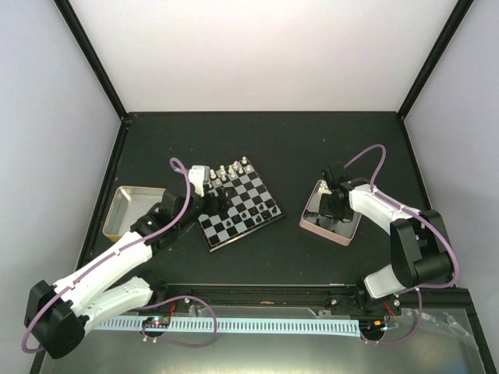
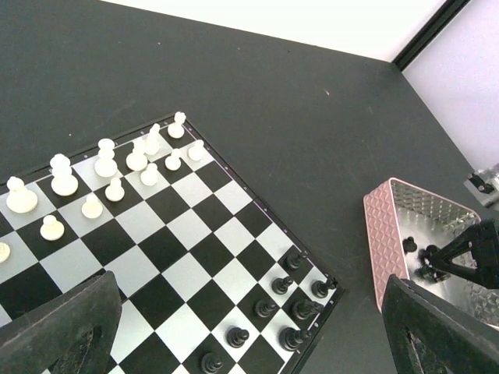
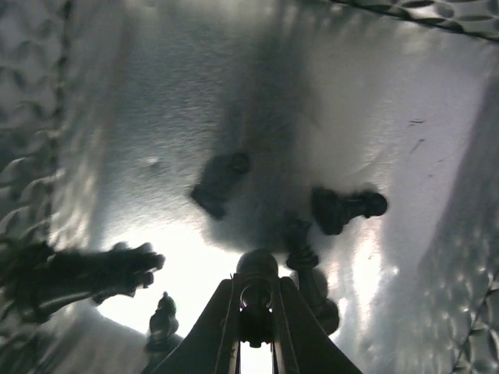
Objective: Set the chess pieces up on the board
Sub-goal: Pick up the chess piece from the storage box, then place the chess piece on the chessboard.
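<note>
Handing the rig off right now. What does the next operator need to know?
Left gripper: open, holding nothing, above the board.
Right gripper: down inside the pink tray, closed on the head of a black piece.
Done: white pieces stand in rows along one edge of the board; a small black group stands at the opposite corner.
Left: the held piece and the loose black pieces lying in the tray need to go on the board.
</note>
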